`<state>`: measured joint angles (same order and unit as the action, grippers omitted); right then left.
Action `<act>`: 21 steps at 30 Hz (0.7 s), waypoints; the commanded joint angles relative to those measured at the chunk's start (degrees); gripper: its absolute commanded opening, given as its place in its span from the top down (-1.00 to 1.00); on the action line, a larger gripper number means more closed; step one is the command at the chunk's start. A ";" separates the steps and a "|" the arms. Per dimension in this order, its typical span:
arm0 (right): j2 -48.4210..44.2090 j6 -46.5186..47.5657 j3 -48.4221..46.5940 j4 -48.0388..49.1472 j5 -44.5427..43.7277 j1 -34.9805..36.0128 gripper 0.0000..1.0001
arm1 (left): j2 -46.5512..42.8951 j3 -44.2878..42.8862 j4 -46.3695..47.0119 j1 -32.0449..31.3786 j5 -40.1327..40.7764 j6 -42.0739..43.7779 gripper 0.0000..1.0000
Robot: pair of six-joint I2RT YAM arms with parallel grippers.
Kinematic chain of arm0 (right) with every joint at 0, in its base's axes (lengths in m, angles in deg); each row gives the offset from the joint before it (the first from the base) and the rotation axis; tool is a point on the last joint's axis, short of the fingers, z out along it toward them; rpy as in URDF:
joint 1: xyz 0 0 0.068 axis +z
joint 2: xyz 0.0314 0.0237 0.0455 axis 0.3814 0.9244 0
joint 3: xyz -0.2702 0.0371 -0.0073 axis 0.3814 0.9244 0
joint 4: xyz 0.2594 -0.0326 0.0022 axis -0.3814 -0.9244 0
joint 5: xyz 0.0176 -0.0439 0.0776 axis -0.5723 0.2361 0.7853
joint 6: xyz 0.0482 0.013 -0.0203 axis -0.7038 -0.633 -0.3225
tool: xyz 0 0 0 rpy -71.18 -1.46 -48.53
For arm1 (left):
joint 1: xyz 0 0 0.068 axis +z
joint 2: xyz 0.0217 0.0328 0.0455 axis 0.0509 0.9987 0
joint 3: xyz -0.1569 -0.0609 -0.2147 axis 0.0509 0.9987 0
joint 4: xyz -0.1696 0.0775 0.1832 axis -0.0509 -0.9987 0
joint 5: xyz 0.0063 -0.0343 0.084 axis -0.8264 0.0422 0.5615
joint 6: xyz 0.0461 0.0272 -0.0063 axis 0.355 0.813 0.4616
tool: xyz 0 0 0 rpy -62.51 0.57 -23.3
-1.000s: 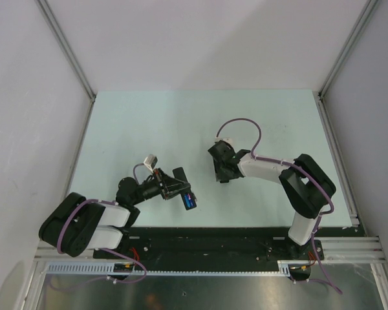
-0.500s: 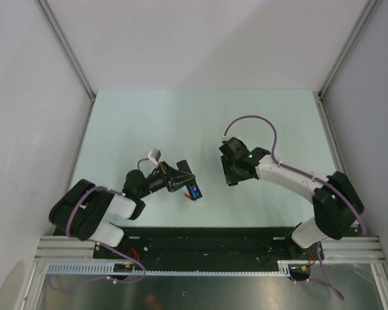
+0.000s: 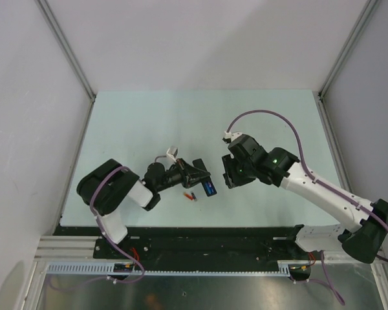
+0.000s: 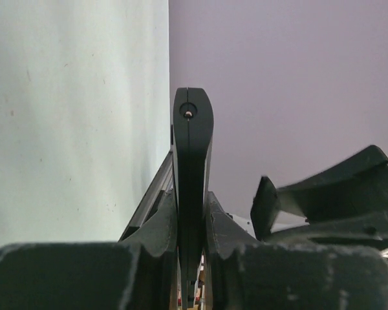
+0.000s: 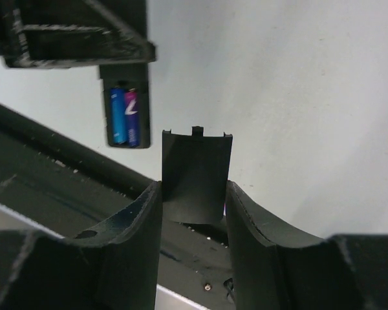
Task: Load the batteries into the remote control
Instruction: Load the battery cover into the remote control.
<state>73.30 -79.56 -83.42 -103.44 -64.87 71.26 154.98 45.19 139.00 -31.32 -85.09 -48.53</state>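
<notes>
Toward the near middle of the table [image 3: 129,123], the top view shows the left gripper [image 3: 194,172] and right gripper [image 3: 227,176] facing each other closely. A red-orange battery [image 3: 191,196] lies loose on the surface just on the near side of the left one, something neither wrist camera catches. The right wrist view and the top view show the open recess of the remote control [image 5: 144,106], with two blue batteries [image 5: 118,116] seated side by side in it (one bears a pale mark). The left wrist view gives just the remote's thin edge, standing upright between its fingers. The left pincer is closed down on the remote, both fingers pressed to its flat faces. The right pincer is clamped on a small flat black cover [image 5: 195,171], whose notched top edge sticks out beyond the fingertips, just right of the remote's end and apart from it. Most of the remote is cut off by the left gripper's body in the right wrist view. From above, the cover is barely distinguishable from the dark fingers, and the loose battery does not touch the remote.
</notes>
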 commanded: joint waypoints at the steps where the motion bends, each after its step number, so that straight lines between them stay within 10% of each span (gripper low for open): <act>1: 0.43 0.16 -3.40 -3.45 3.01 2.40 1.00 | 1.31 -3.17 21.04 -1.00 1.13 3.82 0.99; 21: 10.45 0.51 -6.75 0.41 1.26 6.53 1.00 | -2.29 -2.20 21.04 -3.20 4.56 6.30 0.99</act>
<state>82.28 -79.87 -87.38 -104.33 -62.26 77.60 155.13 42.63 139.11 -33.92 -81.27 -41.91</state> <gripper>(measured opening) 0.435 0.149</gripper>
